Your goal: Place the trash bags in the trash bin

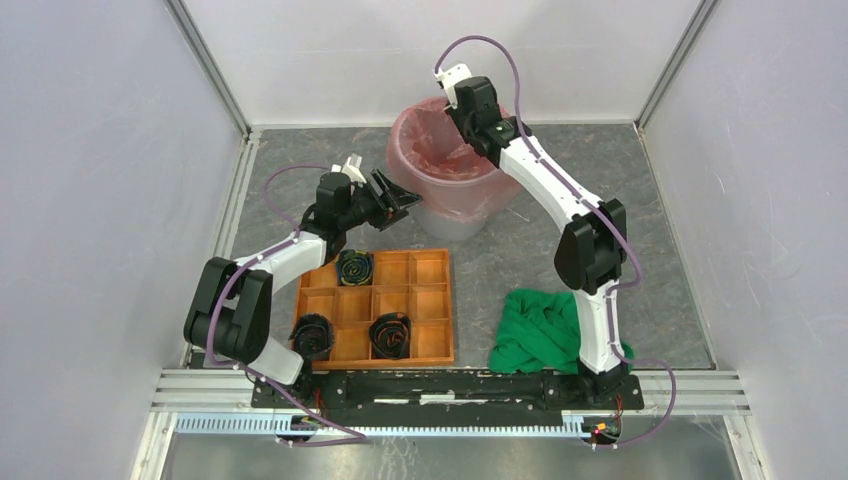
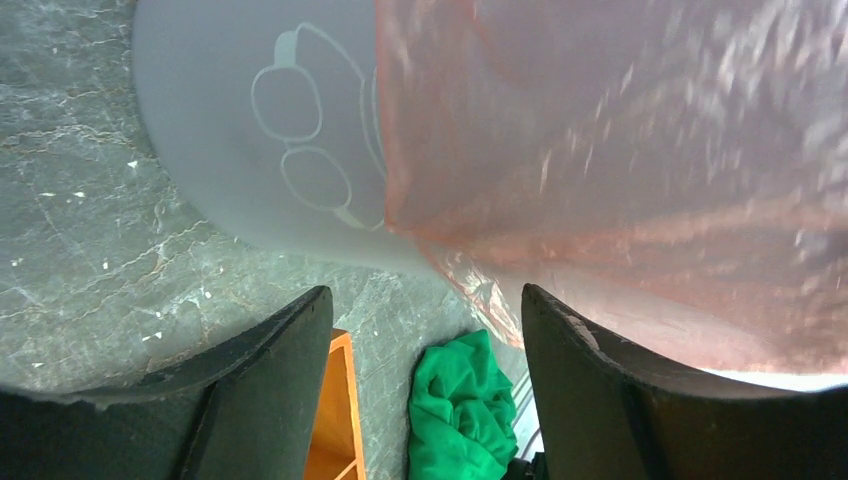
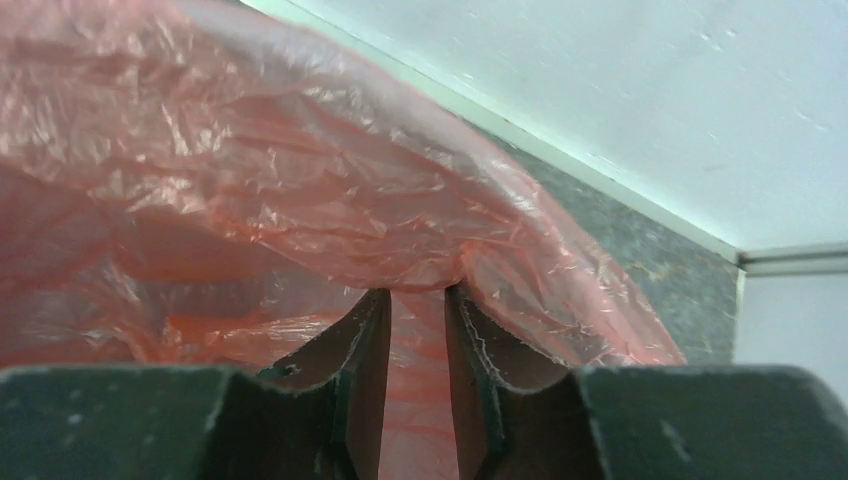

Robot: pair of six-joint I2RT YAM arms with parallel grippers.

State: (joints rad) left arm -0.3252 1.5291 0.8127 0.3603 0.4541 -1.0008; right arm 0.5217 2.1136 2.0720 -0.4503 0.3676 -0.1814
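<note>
The light grey trash bin (image 1: 455, 215) stands at the back middle of the floor. The red translucent trash bag (image 1: 440, 150) lies inside it, with its film draped over the rim. My right gripper (image 1: 458, 112) is at the bin's far rim. In the right wrist view its jaws (image 3: 417, 292) stand nearly closed, with a gap between them. My left gripper (image 1: 405, 200) is open and empty, just left of the bin's near wall. In the left wrist view its jaws (image 2: 425, 300) face the grey bin wall (image 2: 260, 120) and the bag's overhanging film (image 2: 620, 150).
An orange wooden compartment tray (image 1: 385, 300) holding black coiled items (image 1: 355, 268) lies in front of the left arm. A green cloth (image 1: 535, 330) is heaped by the right arm's base; it also shows in the left wrist view (image 2: 460, 410). White walls enclose the floor.
</note>
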